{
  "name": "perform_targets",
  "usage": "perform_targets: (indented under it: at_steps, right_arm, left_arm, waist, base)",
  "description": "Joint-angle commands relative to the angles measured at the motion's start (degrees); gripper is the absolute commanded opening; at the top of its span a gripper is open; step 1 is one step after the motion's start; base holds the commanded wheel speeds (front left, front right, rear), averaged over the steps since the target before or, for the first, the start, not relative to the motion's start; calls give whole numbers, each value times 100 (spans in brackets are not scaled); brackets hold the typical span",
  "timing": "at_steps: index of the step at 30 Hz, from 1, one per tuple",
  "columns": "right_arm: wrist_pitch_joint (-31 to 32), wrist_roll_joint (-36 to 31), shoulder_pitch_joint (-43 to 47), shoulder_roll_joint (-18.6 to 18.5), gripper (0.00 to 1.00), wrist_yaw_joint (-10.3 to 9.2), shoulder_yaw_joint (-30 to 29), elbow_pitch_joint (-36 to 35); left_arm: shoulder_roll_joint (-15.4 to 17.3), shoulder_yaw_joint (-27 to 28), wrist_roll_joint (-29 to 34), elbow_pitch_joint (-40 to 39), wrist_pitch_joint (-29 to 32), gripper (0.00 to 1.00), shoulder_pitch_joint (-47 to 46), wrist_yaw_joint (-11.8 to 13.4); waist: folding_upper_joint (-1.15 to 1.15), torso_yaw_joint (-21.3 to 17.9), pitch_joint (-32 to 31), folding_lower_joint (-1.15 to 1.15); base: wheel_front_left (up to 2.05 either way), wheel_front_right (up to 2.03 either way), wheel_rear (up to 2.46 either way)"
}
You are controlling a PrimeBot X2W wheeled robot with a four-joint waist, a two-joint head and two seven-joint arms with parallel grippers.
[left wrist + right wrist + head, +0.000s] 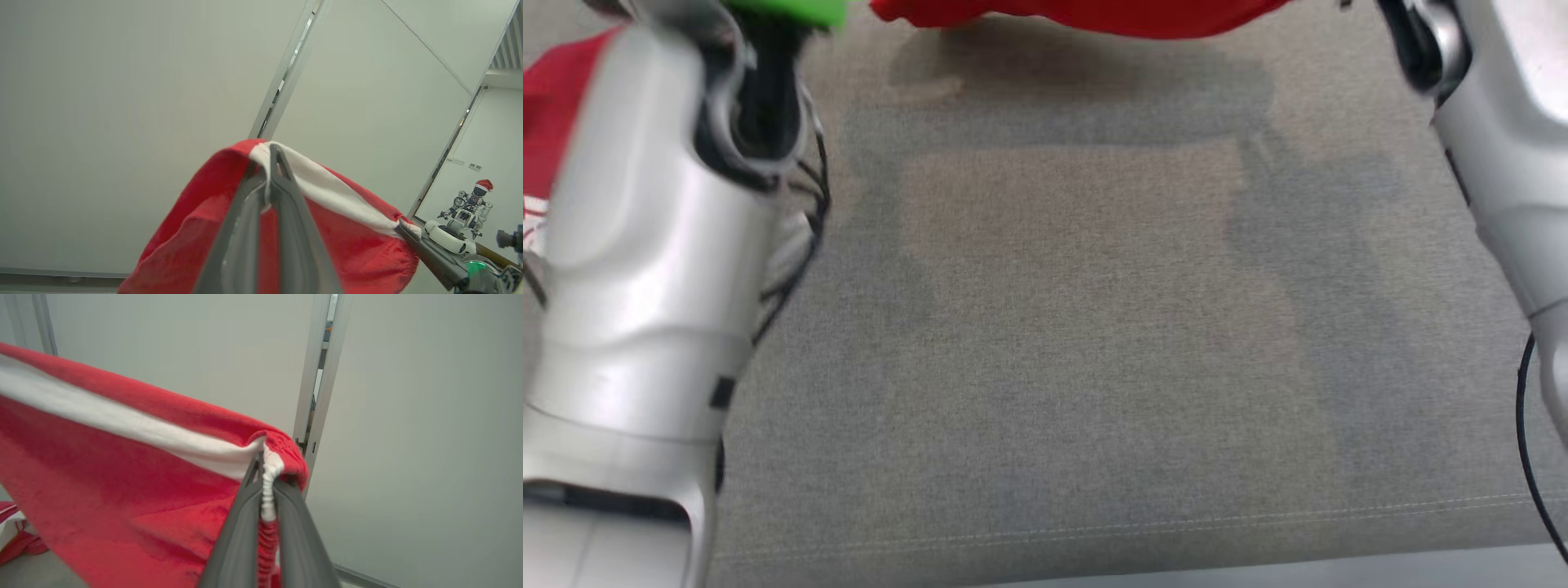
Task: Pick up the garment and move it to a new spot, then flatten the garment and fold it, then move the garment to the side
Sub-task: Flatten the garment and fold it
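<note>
The garment (1094, 15) is red with a white band and hangs in the air above the grey surface, its lower edge showing at the top of the head view. My left gripper (270, 153) is shut on the white band of the garment (335, 228). My right gripper (265, 457) is shut on the bunched white and red edge of the garment (122, 477). The cloth stretches between the two grippers. In the left wrist view the other arm's fingers (421, 247) pinch the far end of the band. Both pale forearms (645, 269) frame the head view.
A grey fabric-covered surface (1078, 343) spreads below, with its stitched front edge near the bottom. More red and white cloth (14, 535) lies at the left side. A wall and door frame (322, 375) stand behind. Another robot with a red hat (470, 204) stands far off.
</note>
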Motion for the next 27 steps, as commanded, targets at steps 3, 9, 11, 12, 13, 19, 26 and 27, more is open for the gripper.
perform_targets:
  at_steps: [3, 9, 11, 12, 13, 19, 26, 27]
  right_arm:
    - [-162, 212, 464, 6, 0, -6, 365, 424]
    - [-332, 1183, 1572, -155, 0, -6, 1275, 37]
    - [-348, 1321, 1713, -209, 0, -7, 1372, -93]
    - [-375, 1440, 1867, -260, 0, -6, 1450, -231]
    - [-388, 1525, 2010, -321, 0, -6, 1527, -370]
    - [-427, 1575, 2875, -674, 0, -6, 1660, -1335]
    - [-426, 1023, 4323, -949, 0, -6, 1160, -2504]
    - [-427, 953, 4547, -982, 0, -6, 1090, -2622]
  left_arm:
    - [-78, -114, -95, 134, -126, 0, 763, -165]
    - [-29, -26, -266, -10, -301, 0, 2285, -309]
    - [4, -9, -249, -81, -292, 0, 2476, -320]
    - [43, 19, -209, -163, -310, 0, 2669, -323]
    - [61, 50, -209, -251, -320, 0, 2867, -339]
    - [234, 210, 31, -1132, -331, 0, 4022, -388]
    - [435, 317, 600, -2140, -329, 0, 5484, -394]
    - [440, 323, 658, -2247, -329, 0, 5696, -386]
  waist:
    - [0, 253, 392, -1]
    - [0, 199, 287, -1]
    - [0, 176, 257, -1]
    - [0, 150, 213, -1]
    - [0, 127, 168, -1]
    - [0, -13, -97, -1]
    - [0, 2, -499, -1]
    - [0, 14, -556, -1]
  base:
    - [0, 0, 0]
    - [0, 0, 0]
    - [0, 0, 0]
    - [0, 0, 0]
    - [0, 0, 0]
    - [0, 0, 0]
    - [0, 0, 0]
    - [0, 0, 0]
